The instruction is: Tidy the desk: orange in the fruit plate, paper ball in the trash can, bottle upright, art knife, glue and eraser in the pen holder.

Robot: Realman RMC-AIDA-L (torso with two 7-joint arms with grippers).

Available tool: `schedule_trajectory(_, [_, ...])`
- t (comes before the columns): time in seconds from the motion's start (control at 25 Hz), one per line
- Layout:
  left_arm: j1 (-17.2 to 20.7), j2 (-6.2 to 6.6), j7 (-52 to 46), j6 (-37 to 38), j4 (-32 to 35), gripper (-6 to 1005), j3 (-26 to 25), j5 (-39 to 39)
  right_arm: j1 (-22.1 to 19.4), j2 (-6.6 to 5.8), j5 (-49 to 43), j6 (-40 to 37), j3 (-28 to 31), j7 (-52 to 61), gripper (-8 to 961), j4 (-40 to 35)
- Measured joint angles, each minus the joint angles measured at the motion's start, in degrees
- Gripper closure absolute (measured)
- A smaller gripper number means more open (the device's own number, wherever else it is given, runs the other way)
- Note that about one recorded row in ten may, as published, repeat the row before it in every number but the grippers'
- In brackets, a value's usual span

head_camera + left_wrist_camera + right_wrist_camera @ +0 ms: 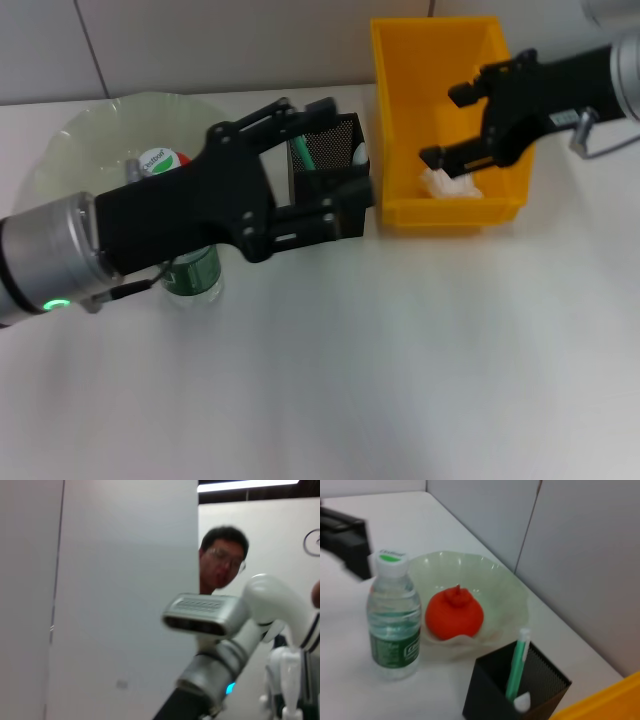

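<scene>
Yellow plastic forms the trash can (447,120), the landmark for this scene: a rectangular bin standing on the white desk (400,370). Over its front part hangs the right gripper (455,128), jaws spread apart and holding nothing, and just below it the white paper ball (447,183) lies on the bin floor near the front wall. Judging from this, the drop is done, and the clean way to finish is to lift the arm straight up so the fingers clear the bin walls without nudging it. Beside the bin's left wall stands the black mesh pen holder (327,152), with a green-barrelled tool (516,664) upright inside and a small white item next to it. The left gripper (318,165) is raised well higher than the holder, jaws apart and gripping nothing I can make out; any release there should happen low and centred so nothing tips the holder. Farther left of the bin is the pale green fruit plate (512,597) with the orange (454,615) in it, and the water bottle (394,615) stands upright in front of the plate. Its green label and white cap carry print too small to read.
</scene>
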Motion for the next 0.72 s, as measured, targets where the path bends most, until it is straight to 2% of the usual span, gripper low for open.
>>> schedule_trajectory(0.2, [0.60,1.48,-2.09,0.40,0.11,177,-4.74,6.91,-6.46,0.25,1.70,-0.24,-2.78,0.09,165,-5.58])
schedule_trajectory(0.36, [2.24,2.98,-3.35,0.48,1.29,177,-5.89,10.60,-11.78,0.25,8.95,0.05,-2.83,-1.22,165,-7.99])
schedule_trajectory(0.56, [4.47,4.19,-6.50,0.47,4.83,178,-8.00,14.99,-16.42,0.23,19.55,0.03,-0.98,-6.42,165,-7.28])
schedule_trajectory(0.72, [5.33,4.33,-9.94,0.97,8.65,178,-10.28,20.10,-18.84,0.14,26.25,-0.73,-0.60,-11.54,166,-4.11])
